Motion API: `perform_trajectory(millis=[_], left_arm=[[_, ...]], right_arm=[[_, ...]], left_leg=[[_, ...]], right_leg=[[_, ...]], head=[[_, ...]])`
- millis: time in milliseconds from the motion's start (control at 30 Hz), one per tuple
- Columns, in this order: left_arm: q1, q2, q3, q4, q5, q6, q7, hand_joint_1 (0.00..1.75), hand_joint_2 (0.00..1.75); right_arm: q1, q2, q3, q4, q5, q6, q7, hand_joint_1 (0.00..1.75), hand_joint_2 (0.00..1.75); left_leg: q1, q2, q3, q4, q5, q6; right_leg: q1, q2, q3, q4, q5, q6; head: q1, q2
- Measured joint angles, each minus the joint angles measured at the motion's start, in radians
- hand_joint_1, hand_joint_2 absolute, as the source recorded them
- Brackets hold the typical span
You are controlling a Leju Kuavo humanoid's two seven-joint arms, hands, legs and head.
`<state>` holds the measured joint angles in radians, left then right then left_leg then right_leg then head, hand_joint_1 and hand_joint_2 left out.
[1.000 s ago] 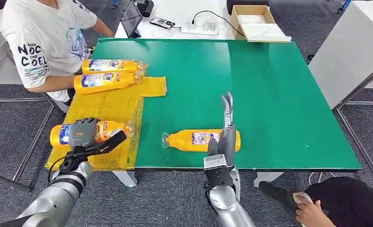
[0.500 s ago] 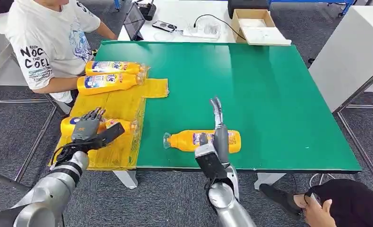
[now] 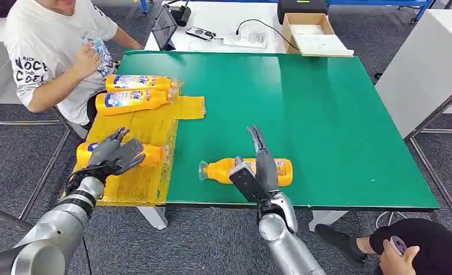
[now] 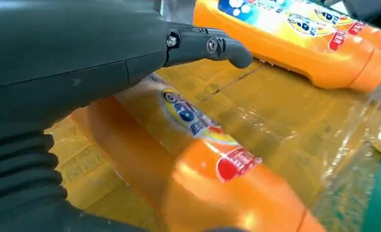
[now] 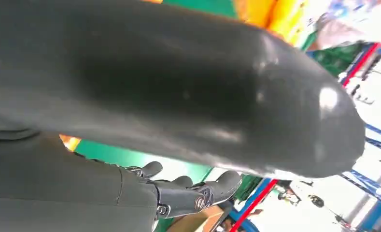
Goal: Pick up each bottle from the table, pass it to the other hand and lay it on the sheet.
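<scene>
One bottle (image 3: 246, 170) left on green counter (image 3: 326, 114), just right of sheet (image 3: 137, 129). Right hand (image 3: 256, 166) over it, fingers apart, empty. Left hand (image 3: 111, 153) open above sheet. Grip mid-body, keep bottle level.

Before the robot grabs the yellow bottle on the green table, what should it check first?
1. Yellow plastic bottle lying alone on the green table: ok.
2. Right hand over that bottle with fingers apart: ok.
3. Right hand's grip on the bottle: not ok, nothing held yet.
4. Left hand holding nothing, free to receive: ok.
5. Bare room on the yellow plastic sheet between the three bottles lying there: ok.
6. Person's hands off the sheet: ok.
</scene>
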<state>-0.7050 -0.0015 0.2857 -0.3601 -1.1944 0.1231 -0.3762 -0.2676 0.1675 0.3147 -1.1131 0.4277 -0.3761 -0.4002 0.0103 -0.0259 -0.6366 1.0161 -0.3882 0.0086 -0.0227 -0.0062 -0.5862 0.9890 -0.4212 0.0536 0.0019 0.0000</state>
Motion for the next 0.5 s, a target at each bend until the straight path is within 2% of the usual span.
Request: perform_trajectory(millis=[133,267,300,400,500], left_arm=[[-0.003,0.0,0.012,-0.004,0.056,-0.074,-0.019,0.0,0.0],[-0.005,0.0,0.034,-0.005,0.132,-0.175,-0.052,0.0,0.0],[-0.003,0.002,0.034,-0.006,0.147,-0.202,-0.063,0.0,0.0],[-0.004,0.01,0.034,-0.008,0.182,-0.271,-0.087,0.0,0.0],[-0.001,0.014,0.034,-0.01,0.219,-0.266,-0.112,0.0,0.0]], right_arm=[[-0.028,-0.011,-0.035,0.033,0.024,-0.007,0.014,0.0,0.0],[-0.062,-0.037,-0.056,0.08,0.094,-0.008,0.08,0.0,0.0],[-0.075,-0.046,-0.06,0.097,0.113,0.005,0.101,0.0,1.75],[-0.13,-0.083,-0.067,0.167,0.154,0.101,0.16,0.0,1.75],[-0.189,-0.115,-0.067,0.257,0.19,0.206,0.185,0.0,1.75]], left_leg=[[-0.001,-0.002,0.001,0.0,0.0,0.0],[-0.001,-0.002,0.002,0.0,0.0,0.0],[-0.001,-0.002,0.002,0.0,0.0,0.001],[-0.001,0.001,0.002,0.0,0.002,0.001],[-0.001,0.004,0.002,0.0,0.002,0.002]], right_leg=[[-0.001,-0.002,0.002,0.0,0.0,0.0],[-0.001,-0.002,0.005,0.0,0.0,0.0],[-0.001,-0.002,0.01,0.0,0.001,0.001],[-0.001,-0.001,0.012,0.0,0.004,0.001],[-0.001,0.0,0.011,0.0,0.005,0.001]], head=[[0.0,0.0],[0.0,0.0],[0.0,0.0],[0.0,0.0],[0.0,0.0]])
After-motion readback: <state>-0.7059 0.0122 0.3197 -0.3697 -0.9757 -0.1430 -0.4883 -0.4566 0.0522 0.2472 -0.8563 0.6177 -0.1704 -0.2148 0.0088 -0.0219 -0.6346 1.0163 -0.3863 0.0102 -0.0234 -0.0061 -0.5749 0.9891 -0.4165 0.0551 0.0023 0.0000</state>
